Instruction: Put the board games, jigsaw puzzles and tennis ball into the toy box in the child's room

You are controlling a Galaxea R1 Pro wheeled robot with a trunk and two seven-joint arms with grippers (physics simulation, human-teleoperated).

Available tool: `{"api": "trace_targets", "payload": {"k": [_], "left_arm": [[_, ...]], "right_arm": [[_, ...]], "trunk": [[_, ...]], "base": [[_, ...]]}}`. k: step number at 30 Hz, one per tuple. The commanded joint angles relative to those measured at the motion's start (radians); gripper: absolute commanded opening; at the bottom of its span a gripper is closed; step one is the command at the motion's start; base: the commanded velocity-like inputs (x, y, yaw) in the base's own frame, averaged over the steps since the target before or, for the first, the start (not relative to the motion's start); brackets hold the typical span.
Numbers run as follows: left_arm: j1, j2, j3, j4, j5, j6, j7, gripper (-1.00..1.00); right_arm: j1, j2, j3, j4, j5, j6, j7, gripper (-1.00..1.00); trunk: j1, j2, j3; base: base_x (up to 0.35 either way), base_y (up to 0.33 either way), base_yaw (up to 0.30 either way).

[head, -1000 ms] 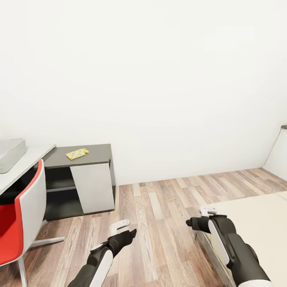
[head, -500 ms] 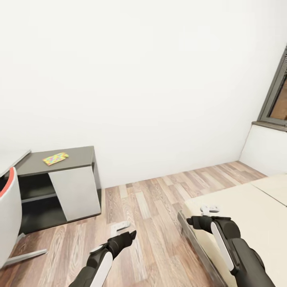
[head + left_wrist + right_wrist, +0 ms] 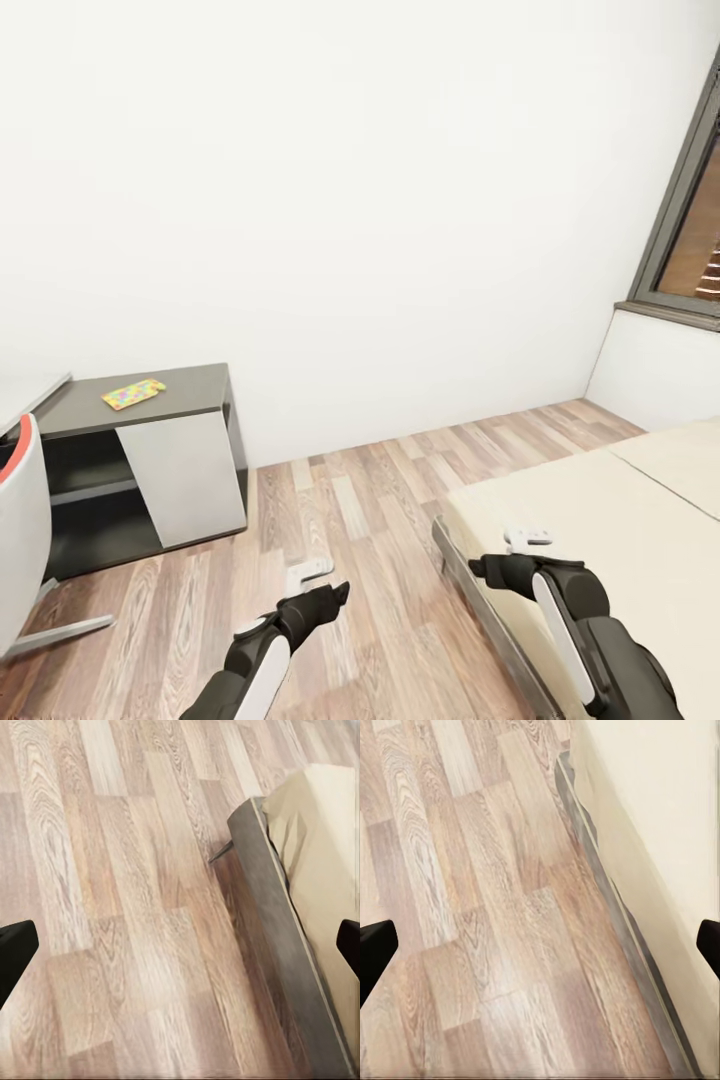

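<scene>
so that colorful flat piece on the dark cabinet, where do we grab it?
The colorful flat piece lies flat on the dark cabinet, near the middle of its top, and looks too thin for a side pinch. Best bet: come from above, end effector fingers spanning its short width, or slide it to the front edge and pinch the overhang. Both end effectors are far from it.

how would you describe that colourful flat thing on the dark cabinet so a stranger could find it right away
Look to the white back wall and follow it down to the low dark cabinet at the left, the one with a pale door panel. On its top, near the middle, lies the colourful flat thing. It is the only item there, and its speckled yellow, green and pink surface stands out against the plain grey.
</scene>
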Motion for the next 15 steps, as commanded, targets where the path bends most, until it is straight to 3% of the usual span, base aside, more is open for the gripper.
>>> {"api": "trace_targets", "payload": {"k": [1,8,15], "left_arm": [[-0.001,0.000,-0.004,-0.002,0.011,0.003,0.009,1.00],[-0.001,0.001,-0.009,-0.002,0.012,0.002,0.006,1.00],[-0.001,0.001,-0.009,-0.002,0.012,0.001,0.007,1.00]], "right_arm": [[0.000,0.000,0.002,-0.002,-0.003,0.004,0.000,1.00],[0.003,0.002,0.010,-0.047,-0.005,0.007,0.000,1.00],[0.003,0.002,0.010,-0.063,-0.005,0.008,0.000,1.00]], "trunk": [[0.000,-0.001,-0.001],[0.000,-0.001,-0.001],[0.000,-0.001,-0.001]], "base": [[-0.261,-0.125,-0.004],[-0.248,-0.120,0.000],[-0.081,-0.038,0.112]]}}
